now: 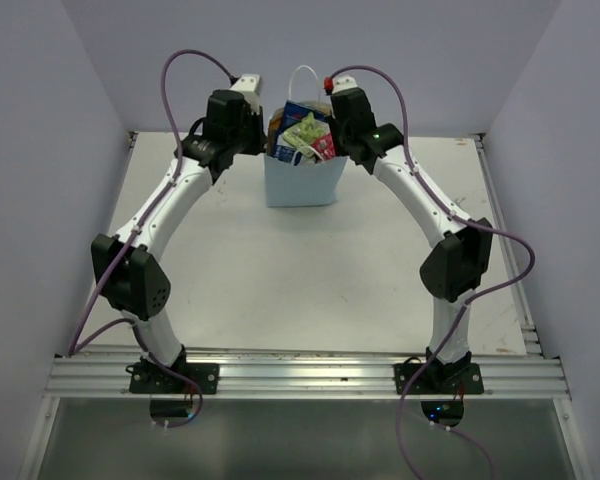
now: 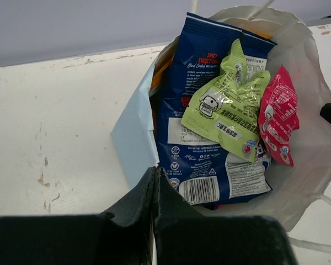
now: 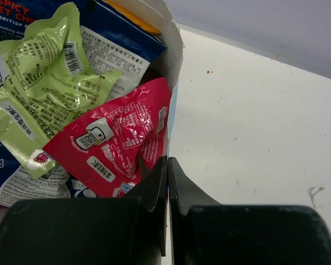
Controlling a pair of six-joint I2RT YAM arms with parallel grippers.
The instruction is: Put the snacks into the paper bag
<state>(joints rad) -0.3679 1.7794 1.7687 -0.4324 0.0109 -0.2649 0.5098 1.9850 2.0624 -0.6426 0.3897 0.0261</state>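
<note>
Nearest: my two bases at the table [image 1: 280, 290] edge, arms bowed outward and converging at the far end. In the overhead view no packet shows on the table top.

Left claw [image 2: 154, 193]: fingers pressed together, no gap. It sits at the left front corner of the paper bag [image 1: 302, 185], with its tip just beside the pale blue fold. Cannot tell whether paper is caught between the fingers.

Right claw [image 3: 167, 182]: also fully closed, at the bag's right rim. The rim edge runs straight down to the seam of my fingers. Pinched or only touching, cannot tell.

Key relation: the bag stands upright between the two claws, mouth up, with a claw at rim height on each side.

Inside, further on: the blue packet [image 2: 198, 138] stands on end, long axis vertical, top above the rim. The green sachet [image 2: 229, 105] lies against its face. The pink sachet [image 2: 278, 116] is beside that, toward the right wall and nearest my right claw. The edge of an orange packet [image 3: 129, 14] shows behind the blue one.

Judgement: loading looks close to finished. Any tamping of the pink sachet falls to the right claw, moving leftward and down.
</note>
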